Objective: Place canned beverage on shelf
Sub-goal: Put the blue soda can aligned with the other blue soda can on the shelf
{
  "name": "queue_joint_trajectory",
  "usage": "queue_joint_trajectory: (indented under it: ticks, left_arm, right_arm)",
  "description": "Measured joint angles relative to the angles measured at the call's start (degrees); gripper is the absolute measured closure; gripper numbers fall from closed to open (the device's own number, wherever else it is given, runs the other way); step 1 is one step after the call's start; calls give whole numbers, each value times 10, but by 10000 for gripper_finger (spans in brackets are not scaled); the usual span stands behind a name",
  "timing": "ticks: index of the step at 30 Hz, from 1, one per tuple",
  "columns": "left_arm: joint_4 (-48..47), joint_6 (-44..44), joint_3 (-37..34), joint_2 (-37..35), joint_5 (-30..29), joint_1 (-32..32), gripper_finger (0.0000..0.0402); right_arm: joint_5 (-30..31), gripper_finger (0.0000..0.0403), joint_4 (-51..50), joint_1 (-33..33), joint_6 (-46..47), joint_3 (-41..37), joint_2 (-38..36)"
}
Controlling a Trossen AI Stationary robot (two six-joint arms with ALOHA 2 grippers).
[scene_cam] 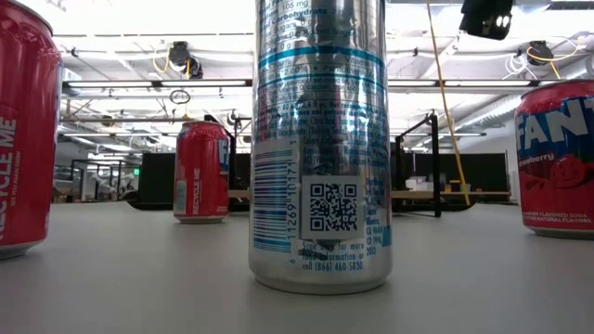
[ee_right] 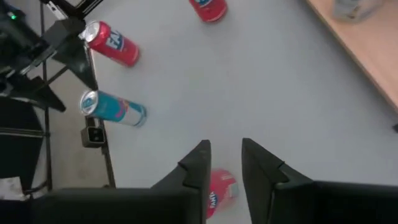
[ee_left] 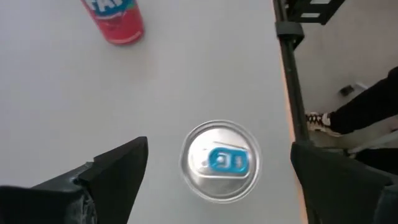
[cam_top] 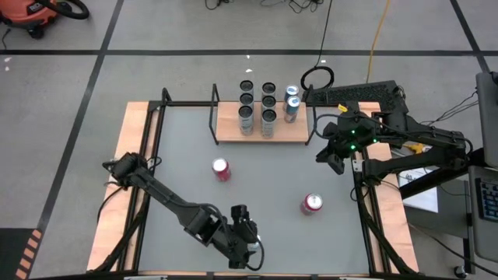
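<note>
From above, the shelf (cam_top: 261, 131) is sitting at the far side of the table (cam_top: 187, 163), carrying two rows of three silver cans (cam_top: 257, 104) and two blue cans (cam_top: 292, 104) at its right end. Two red cans are standing on the open table: one (cam_top: 222, 169) left of centre, the other (cam_top: 312, 204) nearer the right edge. The left gripper (cam_top: 247, 240) is hanging at the near edge of the table, well apart from the shelf. The right gripper (cam_top: 334, 155) is hovering just off the shelf's right end, holding nothing.

At table height, a tall silver can (scene_cam: 320, 139) is standing upright right in front of the camera. Red cans are showing to its left (scene_cam: 201, 171), at the left border (scene_cam: 28, 130) and at the right border (scene_cam: 557, 158).

The left wrist camera is looking straight down on the silver can's top (ee_left: 221, 160) with its blue tab. The left fingers (ee_left: 112, 171) are standing wide apart on either side of it, not touching it, so the gripper is released. A red can (ee_left: 116, 20) is standing farther off. A person's shoe (ee_left: 318, 118) is showing past the table edge.

In the right wrist view, the right fingers (ee_right: 199, 163) are nearly together with only a narrow gap and nothing between them. A red can (ee_right: 219, 190) is showing beyond them on the table, and the shelf board (ee_right: 360, 50) is lying at one side.
</note>
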Motion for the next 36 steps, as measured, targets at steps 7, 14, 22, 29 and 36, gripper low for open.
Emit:
queue_joint_trajectory:
  ticks: [7,14,22,29,36]
  left_arm:
    - [18,11,0,27,11,1,8]
    - [6,-16,0,48,6,1,10]
    - [-1,-18,0,47,2,1,95]
    - [-2,-3,-6,50,4,1,178]
    - [-1,-4,1,51,-7,1,186]
  right_arm:
    - [12,316,0,0,9,0,0]
    - [11,305,0,0,18,0,0]
    - [11,305,0,0,20,0,0]
    - [10,305,0,0,29,0,0]
    - [11,305,4,1,39,0,0]
